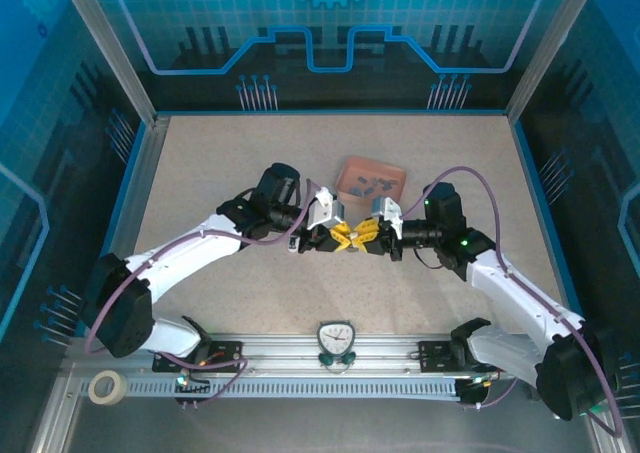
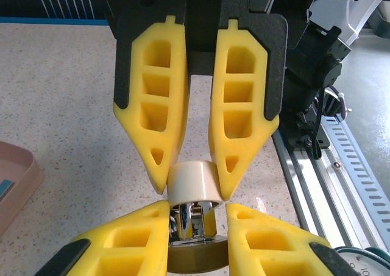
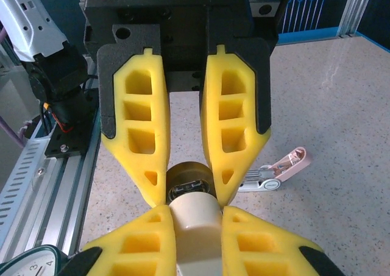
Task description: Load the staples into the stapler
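Note:
The stapler (image 3: 278, 170) lies on the table in the right wrist view, pale pink with its silver-grey part swung open, off to one side of the jaws and untouched. Several dark staples (image 1: 372, 184) sit in the salmon tray (image 1: 345, 176). Both grippers meet tip to tip at mid-table over a small two-part object. My left gripper (image 1: 338, 236) (image 2: 196, 214) is shut on its dark olive end (image 2: 195, 259). My right gripper (image 1: 366, 233) (image 3: 194, 214) is shut on its cream end (image 3: 196, 227). A shiny metal insert (image 2: 194, 220) shows between the two parts.
The tray's corner (image 2: 17, 177) is at the left of the left wrist view. The aluminium rail (image 1: 330, 358) runs along the near edge with a round dial (image 1: 335, 339) on it. A tape roll (image 1: 104, 386) lies at the near left.

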